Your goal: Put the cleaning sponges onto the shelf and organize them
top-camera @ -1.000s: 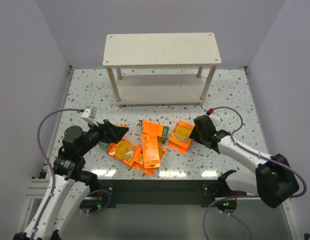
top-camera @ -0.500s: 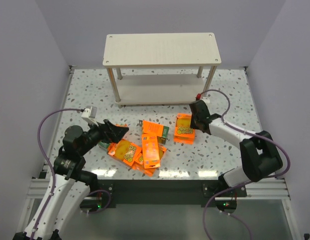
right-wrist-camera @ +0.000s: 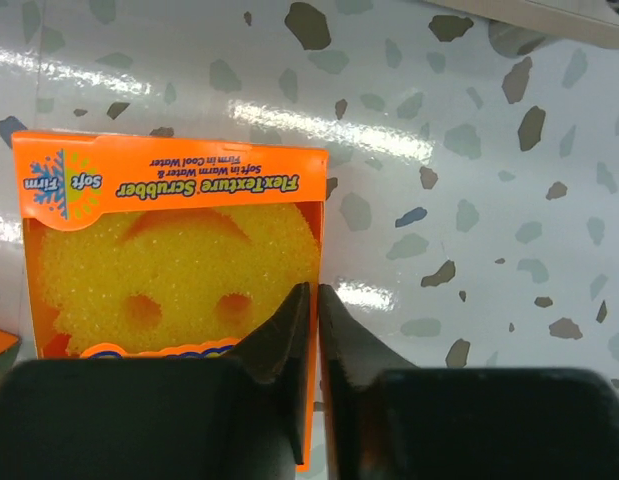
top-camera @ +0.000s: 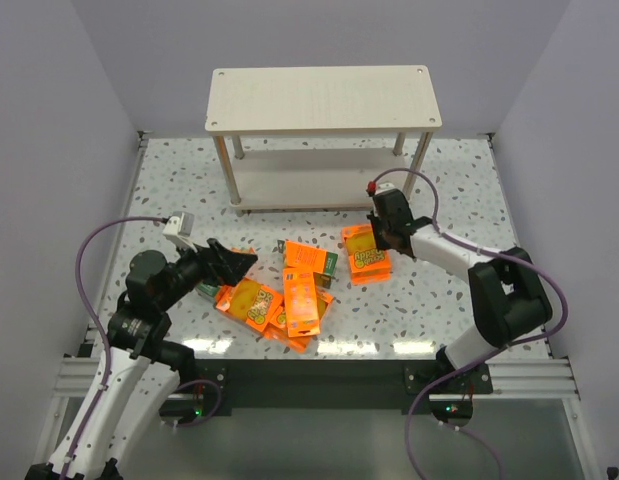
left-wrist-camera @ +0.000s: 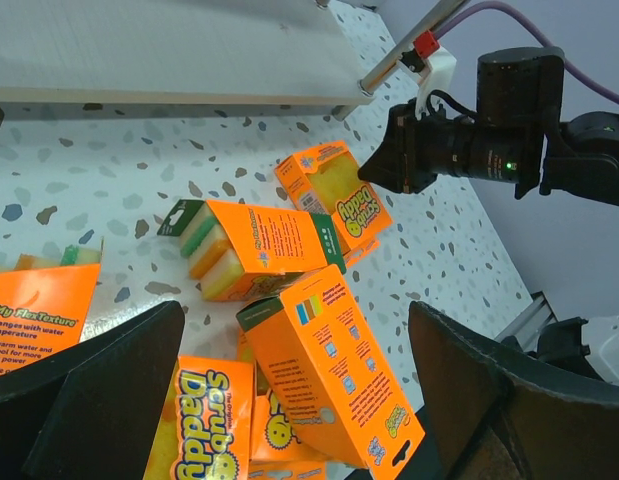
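shelf (top-camera: 319, 98): one, two-tier
sponges (top-camera: 301, 300): six, with five heaped at shelf's 6 o'clock and one at 5
left gripper (top-camera: 241, 266): wide
right gripper (right-wrist-camera: 316, 295): pinching lone pack (right-wrist-camera: 169, 260)
table (top-camera: 189, 190): speckled; walls (top-camera: 49, 100) pale

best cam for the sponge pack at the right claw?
Right wrist: the sponge pack fills much of the frame's left half, its yellow smiley sponge and header print readable, with the right claw pinching its edge. Top view shows it small, partly under the claw. Left wrist shows it angled, behind the other packs, claw at its far side.
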{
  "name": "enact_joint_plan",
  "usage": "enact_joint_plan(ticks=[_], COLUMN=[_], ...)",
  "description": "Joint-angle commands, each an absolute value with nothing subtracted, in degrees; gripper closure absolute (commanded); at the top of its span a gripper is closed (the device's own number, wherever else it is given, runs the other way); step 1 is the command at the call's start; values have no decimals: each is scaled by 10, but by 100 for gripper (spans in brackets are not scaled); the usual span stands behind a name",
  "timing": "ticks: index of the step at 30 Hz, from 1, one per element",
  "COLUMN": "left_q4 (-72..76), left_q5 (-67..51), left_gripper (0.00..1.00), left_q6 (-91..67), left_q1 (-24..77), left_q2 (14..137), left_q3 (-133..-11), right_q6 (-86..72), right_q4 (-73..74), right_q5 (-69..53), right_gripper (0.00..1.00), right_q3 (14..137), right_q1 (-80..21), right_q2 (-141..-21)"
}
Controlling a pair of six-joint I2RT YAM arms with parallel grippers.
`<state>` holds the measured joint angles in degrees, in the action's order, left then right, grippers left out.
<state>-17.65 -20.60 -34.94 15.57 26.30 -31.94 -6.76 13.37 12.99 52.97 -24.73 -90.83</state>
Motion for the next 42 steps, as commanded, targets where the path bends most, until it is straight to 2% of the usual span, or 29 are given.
enact_joint_plan(ticks=[1, 2, 3, 5, 6, 7, 8, 12, 15, 18, 23, 29, 37, 42], left_q4=[-147, -145, -143, -140, -139, -138, -138, -139, -136, -129, -123, -123, -134, -135], left_q5=[-216, -216, -216, -217, -217, -217, -217, -215, -216, -221, -223, -222, -220, -218], left_gripper=[0, 0, 0, 0, 0, 0, 0, 0, 0, 0, 0, 0, 0, 0], left_q6=[-354, -355, -355, -358, -358, -359, -359, -358, -356, -359, -357, -363, -361, -362], left_q1=[159, 158, 158, 158, 158, 158, 158, 158, 158, 158, 159, 158, 158, 158], left_q2=[268, 269, 271, 272, 272, 272, 272, 269, 273, 282, 286, 280, 274, 275], left_q3=[-316, -316, -316, -316, -316, -316, -316, -313, -310, -309, -304, -297, -301, -302], right_q6=[-16, -15, -25, -47, -58, -82, -102, -240, -418, -527, -629, -685, -737, -743], right_q4=[120, 123, 125, 137, 139, 141, 150, 206, 224, 211, 171, 145, 72, 62], right_q5=[205, 225, 249, 311, 315, 316, 316, 222, 155, 110, 57, 26, 1, 23], right_gripper=[77, 69, 53, 43, 29, 20, 17, 16, 18, 18, 22, 23, 30, 32], right_q3=[561, 567, 571, 577, 574, 563, 560, 529, 470, 404, 334, 326, 304, 305], right_q1=[-248, -248, -248, -248, -248, -248, -248, -248, -248, -248, -248, -248, -248, -247], right_q2=[-898, -890, -887, -863, -849, -837, -824, -729, -669, -597, -540, -578, -656, -683])
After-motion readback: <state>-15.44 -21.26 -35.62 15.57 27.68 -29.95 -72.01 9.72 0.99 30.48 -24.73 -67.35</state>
